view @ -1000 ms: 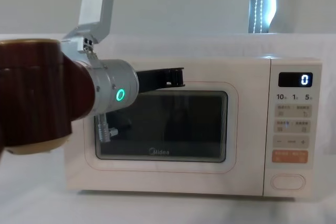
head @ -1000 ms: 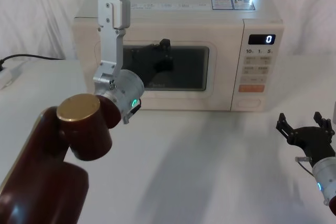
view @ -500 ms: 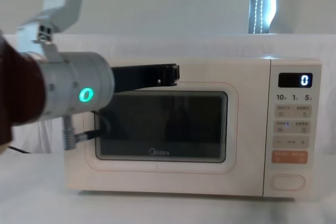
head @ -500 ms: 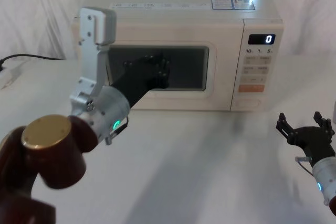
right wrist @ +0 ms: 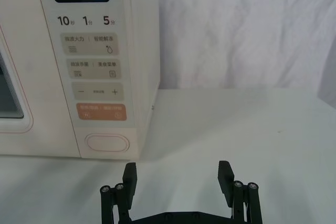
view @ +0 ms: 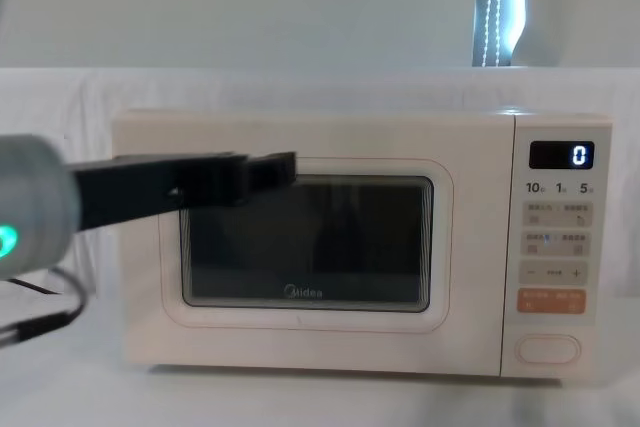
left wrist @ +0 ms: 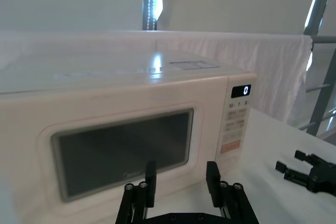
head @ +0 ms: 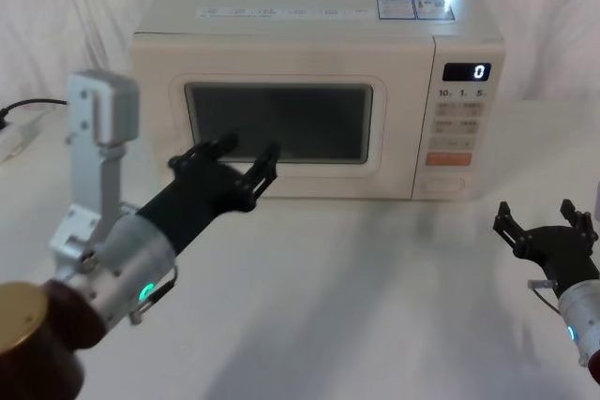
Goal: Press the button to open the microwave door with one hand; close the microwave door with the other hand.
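Door (head: 279, 125) shut flush in the cream, glossy microwave body, dark rounded window facing front, at the back of the white cloth-covered table (head: 375, 306). Judged the closing step just done, with nothing left but drawing the arms clear. Left gripper (head: 246, 170) hanging just before the window's lower corner, prongs spread, nothing held; right gripper (head: 547, 228) low near the control panel (head: 458, 122), spread and empty.

A white-draped counter (head: 375, 269) spreads beneath me. The cream microwave (head: 319, 53) stands on it, just beyond my left end effector (head: 230, 168) and ahead and to the left of my right end effector (head: 547, 236). A black cable (head: 42, 103) lies on the cloth, out to the left of my left end effector.
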Tool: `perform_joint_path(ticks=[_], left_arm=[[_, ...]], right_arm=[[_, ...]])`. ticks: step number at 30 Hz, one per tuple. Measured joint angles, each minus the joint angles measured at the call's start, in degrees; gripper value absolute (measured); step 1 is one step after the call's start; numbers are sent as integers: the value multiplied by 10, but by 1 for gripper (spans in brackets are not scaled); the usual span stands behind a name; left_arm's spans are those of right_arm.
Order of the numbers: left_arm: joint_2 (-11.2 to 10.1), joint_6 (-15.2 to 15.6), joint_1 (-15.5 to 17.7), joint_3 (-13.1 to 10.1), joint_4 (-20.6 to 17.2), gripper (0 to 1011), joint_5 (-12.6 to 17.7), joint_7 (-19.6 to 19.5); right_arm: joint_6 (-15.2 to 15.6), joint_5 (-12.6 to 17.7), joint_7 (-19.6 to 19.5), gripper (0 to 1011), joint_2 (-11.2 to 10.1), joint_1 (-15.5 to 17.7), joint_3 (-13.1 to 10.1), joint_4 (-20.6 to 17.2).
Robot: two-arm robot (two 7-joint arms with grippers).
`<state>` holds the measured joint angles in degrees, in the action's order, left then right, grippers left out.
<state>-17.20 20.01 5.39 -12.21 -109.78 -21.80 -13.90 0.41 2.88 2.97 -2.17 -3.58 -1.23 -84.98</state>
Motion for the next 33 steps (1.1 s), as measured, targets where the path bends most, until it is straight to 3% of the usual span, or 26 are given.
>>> perform_joint_path(ticks=[8,15,25,33], left_arm=[[-30,-28,-55,26,-22,852,-14,6],[-51,-63,-99,42,-27,1001,-14,15],[-53,-109,-150,77,-25,1001,-8,35],[-43,-136,-172,97,-13,1001,7,45]], right_arm=[[0,0,0,1002,0,0,0,0],[0,0,0,1002,0,0,0,0],[0,0,0,1002,0,0,0,0],[0,0,0,1002,0,0,0,0]])
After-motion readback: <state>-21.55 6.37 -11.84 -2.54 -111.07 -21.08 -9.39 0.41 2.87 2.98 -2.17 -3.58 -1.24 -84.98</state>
